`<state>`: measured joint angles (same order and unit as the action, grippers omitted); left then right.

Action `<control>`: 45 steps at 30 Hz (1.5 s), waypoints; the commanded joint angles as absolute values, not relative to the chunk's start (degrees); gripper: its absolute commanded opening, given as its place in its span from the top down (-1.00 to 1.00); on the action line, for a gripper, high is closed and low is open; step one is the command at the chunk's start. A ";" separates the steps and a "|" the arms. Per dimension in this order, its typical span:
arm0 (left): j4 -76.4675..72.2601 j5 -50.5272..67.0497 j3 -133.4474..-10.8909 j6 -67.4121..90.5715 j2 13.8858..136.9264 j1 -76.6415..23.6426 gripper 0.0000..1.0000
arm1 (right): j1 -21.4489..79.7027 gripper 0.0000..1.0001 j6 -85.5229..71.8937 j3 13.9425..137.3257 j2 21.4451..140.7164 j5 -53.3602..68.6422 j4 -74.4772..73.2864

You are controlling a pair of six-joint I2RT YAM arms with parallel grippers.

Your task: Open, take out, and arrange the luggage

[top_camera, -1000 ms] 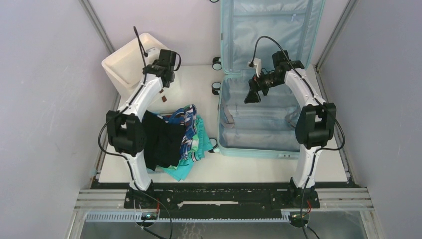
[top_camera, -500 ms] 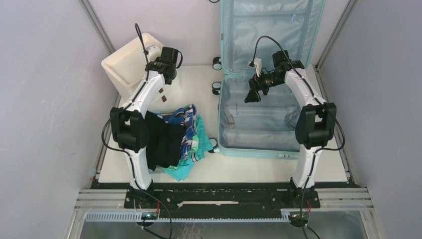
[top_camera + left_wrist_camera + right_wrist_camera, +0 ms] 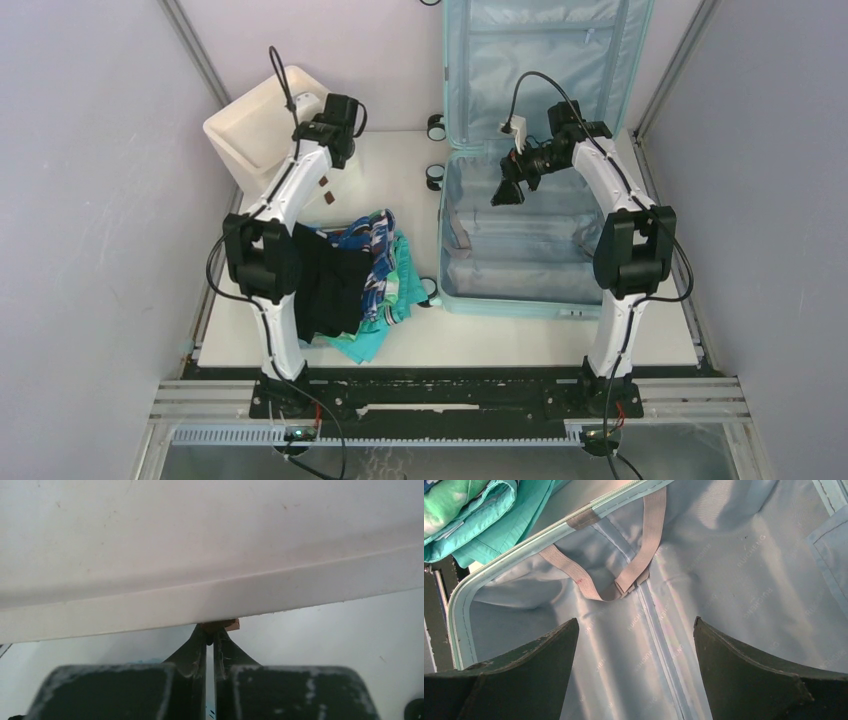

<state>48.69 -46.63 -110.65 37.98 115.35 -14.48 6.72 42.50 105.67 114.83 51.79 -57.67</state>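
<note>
Left gripper (image 3: 210,636) with fingers together, holding nothing, at the white bin edge. Right gripper (image 3: 635,625) spread wide, holding nothing, above the lining of the luggage (image 3: 510,265), which lies lid-up on the table (image 3: 390,160) right side, clothes pile (image 3: 350,280) beside it.

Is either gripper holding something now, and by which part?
The left gripper is closed under the white bin's rim, holding nothing. The right gripper, jaws open over the luggage, holds nothing.

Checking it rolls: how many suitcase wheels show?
3, left of the light-blue hard-shell suitcase: far wheel by the upright lid, middle wheel by the base, near wheel at the front corner. Others may be hidden.
</note>
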 commanded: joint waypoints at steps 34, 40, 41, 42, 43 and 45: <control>44.64 -28.75 -101.98 42.36 106.98 -25.13 1.00 | 5.71 -0.85 44.44 109.13 116.14 52.24 -58.18; 44.67 -20.53 -102.51 37.89 104.49 -24.97 0.14 | 5.88 -0.85 44.98 108.73 115.84 52.12 -58.51; 43.55 -17.45 -102.23 36.29 103.48 -24.96 -0.01 | 5.89 -0.85 45.00 108.83 115.88 52.04 -58.53; 42.19 -13.33 -101.58 34.85 102.13 -24.96 -0.13 | 5.97 -0.85 45.02 108.91 115.89 52.03 -58.58; 40.64 -10.59 -100.99 33.11 100.72 -24.96 -0.21 | 6.01 -0.85 45.08 109.02 115.85 51.95 -58.60; 37.99 -5.31 -100.25 29.77 98.10 -24.96 -0.33 | 6.14 -0.85 45.09 109.23 115.82 51.94 -58.66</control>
<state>43.64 -19.94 -101.65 36.75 106.28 -24.34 5.98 43.70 108.18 116.57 51.53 -58.35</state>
